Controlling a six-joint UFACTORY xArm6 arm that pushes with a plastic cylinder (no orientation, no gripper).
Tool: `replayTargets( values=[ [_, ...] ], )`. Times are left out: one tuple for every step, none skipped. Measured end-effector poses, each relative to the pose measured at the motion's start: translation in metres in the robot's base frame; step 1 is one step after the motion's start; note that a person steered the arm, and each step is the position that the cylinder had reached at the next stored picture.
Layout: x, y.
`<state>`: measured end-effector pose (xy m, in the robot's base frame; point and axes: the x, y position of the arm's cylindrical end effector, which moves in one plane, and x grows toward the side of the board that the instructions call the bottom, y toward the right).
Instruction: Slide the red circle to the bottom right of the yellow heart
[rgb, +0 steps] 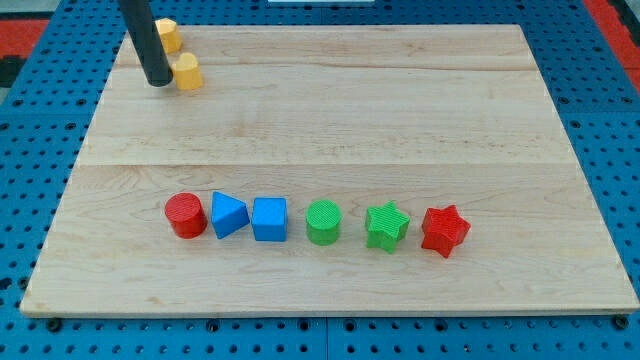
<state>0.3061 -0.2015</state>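
The red circle (186, 215) stands at the left end of a row of blocks in the lower half of the wooden board (330, 110). Two yellow blocks sit at the view's top left: one (187, 72) just right of my rod, another (167, 35) above it, partly hidden by the rod. The lower one is the heart. My tip (158, 82) rests at the top left, touching or nearly touching the left side of the lower yellow block, far above the red circle.
Right of the red circle the row holds a blue triangle (229, 215), a blue cube (269, 219), a green cylinder (323, 222), a green star (386, 226) and a red star (444, 231). Blue pegboard (600, 120) surrounds the board.
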Motion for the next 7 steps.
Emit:
replayTargets(
  values=[
    [-0.004, 0.025],
    [0.0, 0.046],
    [0.087, 0.083],
    [0.15, 0.208],
    [0.197, 0.257],
    [0.2, 0.299],
    [0.21, 0.329]
  ],
)
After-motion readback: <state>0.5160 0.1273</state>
